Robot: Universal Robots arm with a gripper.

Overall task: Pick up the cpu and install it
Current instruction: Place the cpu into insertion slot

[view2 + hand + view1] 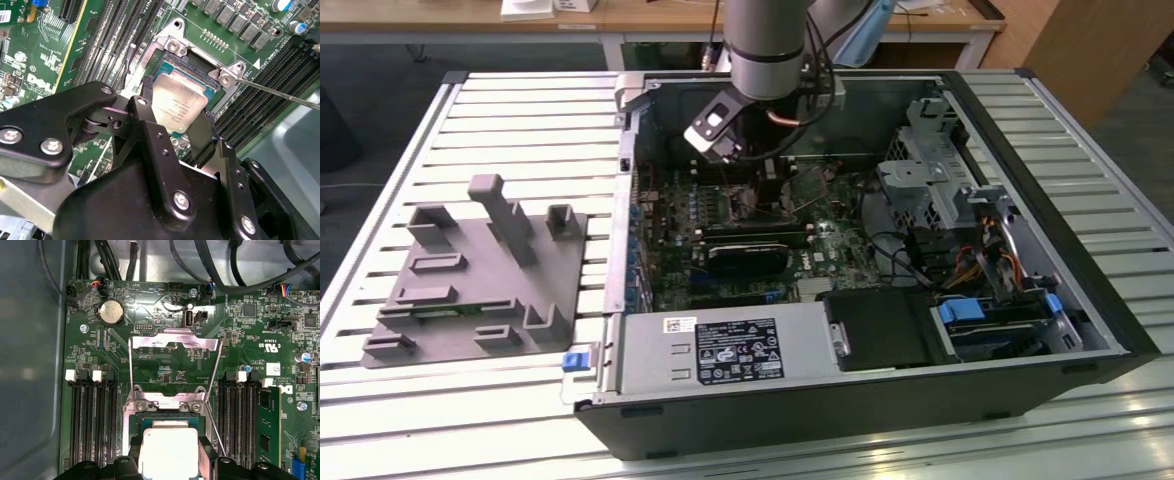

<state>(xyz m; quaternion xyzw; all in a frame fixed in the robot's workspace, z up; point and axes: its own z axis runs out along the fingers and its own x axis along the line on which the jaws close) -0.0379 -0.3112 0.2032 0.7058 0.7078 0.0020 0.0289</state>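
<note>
The fingers [201,135] are clamping the cpu [177,107] by two opposite edges, holding it directly over the socket [175,47] of the green board [45,65]. Whether the chip is touching the socket bed cannot be told.

The second wrist view is looking along the black, screw-studded fingers. It is showing the cpu's dull silver metal top with a thin pale rim. The socket's bright steel frame and a thin lever [280,93] are lying beyond it.

The first wrist view is looking straight down. The cpu [169,452] is sitting between the fingers [134,444], and its edges are running parallel to the socket [165,402] frame. The load plate [175,342], a shiny steel loop, is lying swung open past the socket. Long black memory slots [92,415] are flanking both sides, and a round coin cell [111,312] is gleaming further out.

The exterior view is giving the wider setting. The arm [771,45] is reaching down into an open black case [854,425] lying on a ribbed metal tabletop [520,100]. A grey plastic tray [454,300] with upright blocks is resting to the exterior view's left of the case, well apart from the arm.

The cpu is square, so it has no long axis. Its flat metal face is pointing up, away from the board.
</note>
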